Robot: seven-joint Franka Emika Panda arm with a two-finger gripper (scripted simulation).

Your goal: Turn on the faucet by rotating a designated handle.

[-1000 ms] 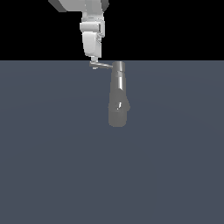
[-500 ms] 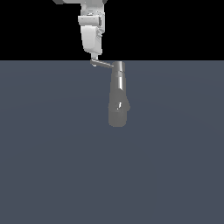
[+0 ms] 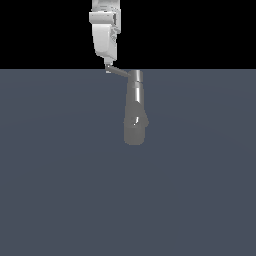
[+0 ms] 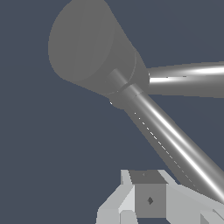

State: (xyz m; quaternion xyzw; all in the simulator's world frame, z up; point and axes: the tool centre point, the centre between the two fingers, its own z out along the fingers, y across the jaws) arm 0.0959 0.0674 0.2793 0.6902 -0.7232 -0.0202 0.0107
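In the exterior view the grey faucet (image 3: 135, 112) lies on the dark floor, narrow at the far end and bulbous at the near end. Its thin handle (image 3: 120, 72) sticks out from the narrow end toward the exterior view's left. My white gripper (image 3: 107, 67) comes down from above and its tip touches the handle's outer end. The fingers look pressed together with nothing between them. In the wrist view the handle (image 4: 175, 142) runs as a shiny rod from the faucet (image 4: 87, 43) to just beside my gripper (image 4: 151, 205).
A flat dark blue-grey floor (image 3: 60, 190) spreads around the faucet, with a black background behind it. No other object shows in either view.
My gripper has moved a little up the exterior view, away from the camera. The handle's outer end has swung the same way with it, so the rod now slopes more.
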